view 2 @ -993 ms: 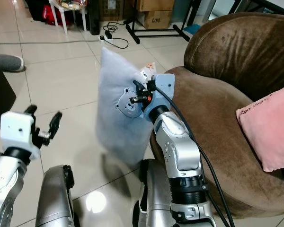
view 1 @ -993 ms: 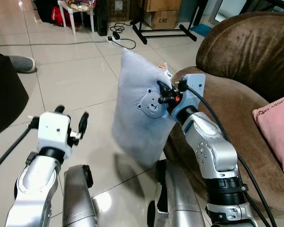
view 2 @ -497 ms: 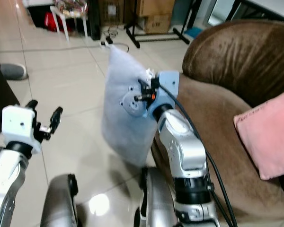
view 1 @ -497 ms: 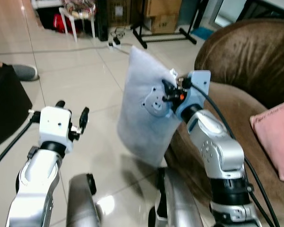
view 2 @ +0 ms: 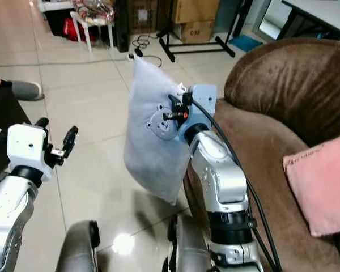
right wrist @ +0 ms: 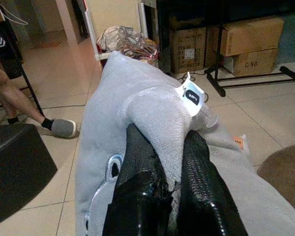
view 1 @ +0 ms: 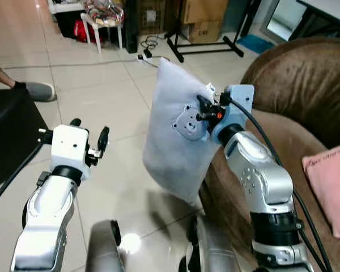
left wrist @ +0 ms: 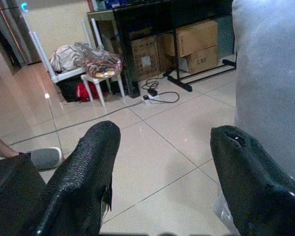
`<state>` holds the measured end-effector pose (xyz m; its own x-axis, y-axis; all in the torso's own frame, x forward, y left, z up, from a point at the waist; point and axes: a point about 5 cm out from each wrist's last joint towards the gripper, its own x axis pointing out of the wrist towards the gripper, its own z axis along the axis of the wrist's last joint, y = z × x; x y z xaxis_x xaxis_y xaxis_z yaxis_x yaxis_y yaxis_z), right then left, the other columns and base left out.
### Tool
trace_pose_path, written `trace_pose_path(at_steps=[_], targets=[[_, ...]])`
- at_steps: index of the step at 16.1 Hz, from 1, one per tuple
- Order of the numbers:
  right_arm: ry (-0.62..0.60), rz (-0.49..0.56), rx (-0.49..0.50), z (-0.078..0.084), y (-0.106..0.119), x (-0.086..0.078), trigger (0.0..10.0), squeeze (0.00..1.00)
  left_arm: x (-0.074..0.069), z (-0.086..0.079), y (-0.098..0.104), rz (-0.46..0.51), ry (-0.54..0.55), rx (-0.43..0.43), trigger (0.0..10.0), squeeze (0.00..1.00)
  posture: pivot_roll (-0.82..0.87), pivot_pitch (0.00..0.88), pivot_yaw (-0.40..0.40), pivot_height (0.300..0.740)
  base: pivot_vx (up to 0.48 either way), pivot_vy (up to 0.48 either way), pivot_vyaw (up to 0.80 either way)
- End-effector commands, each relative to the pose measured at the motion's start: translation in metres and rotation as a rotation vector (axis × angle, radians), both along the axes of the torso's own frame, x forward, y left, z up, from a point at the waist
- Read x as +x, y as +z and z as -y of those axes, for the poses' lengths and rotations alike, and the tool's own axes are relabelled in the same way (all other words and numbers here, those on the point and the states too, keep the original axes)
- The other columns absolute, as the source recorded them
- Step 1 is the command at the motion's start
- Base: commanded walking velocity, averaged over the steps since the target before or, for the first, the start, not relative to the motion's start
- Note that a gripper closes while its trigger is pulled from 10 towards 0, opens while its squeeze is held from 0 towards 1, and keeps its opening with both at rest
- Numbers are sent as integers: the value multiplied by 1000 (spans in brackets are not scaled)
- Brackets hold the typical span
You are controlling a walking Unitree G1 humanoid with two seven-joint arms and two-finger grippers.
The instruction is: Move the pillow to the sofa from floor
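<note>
Tiled living-room floor (view 1: 102,102), glossy, reflecting a ceiling light. Brown sofa (view 1: 306,85) is standing on the robot's right, with a pink cushion (view 1: 331,184) lying on its seat. At the far end: cardboard boxes (view 1: 201,22), a black stand (view 1: 207,42), a power strip with cable (view 1: 147,54), a white stool piled with clutter (view 1: 105,14). A person's leg with a grey slipper (view 1: 37,90) is showing at the left edge, next to a dark rounded object (view 1: 8,133).

Right gripper (view 1: 207,110) is holding the pale grey pillow (view 1: 175,133) off the floor. In the right wrist view its two black fingers (right wrist: 137,167) are pinching a fold of the fabric near the top edge, close by the white label (right wrist: 191,96). The pillow is hanging upright in the air, bear-face patch (view 1: 187,123) facing the robot, lower corner above the tiles, just beside the sofa's front edge but not on the seat.

Left gripper (view 1: 88,136) is hovering over the floor, well apart from the pillow. Fingers (left wrist: 88,167) are spread wide, nothing between them; the pillow's grey side is visible past one fingertip in the left wrist view.
</note>
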<state>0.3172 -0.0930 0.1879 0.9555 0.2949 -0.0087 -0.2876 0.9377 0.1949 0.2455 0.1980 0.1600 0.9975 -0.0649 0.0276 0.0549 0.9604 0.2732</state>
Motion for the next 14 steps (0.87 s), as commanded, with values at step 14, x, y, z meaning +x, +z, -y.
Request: trace_pose_path(at_steps=[14], targets=[[-41, 35, -78, 16, -15, -13, 10000, 0, -11, 5, -12, -37, -15, 22, 10000, 0, -30, 0, -83, 740, 0, 0, 0]])
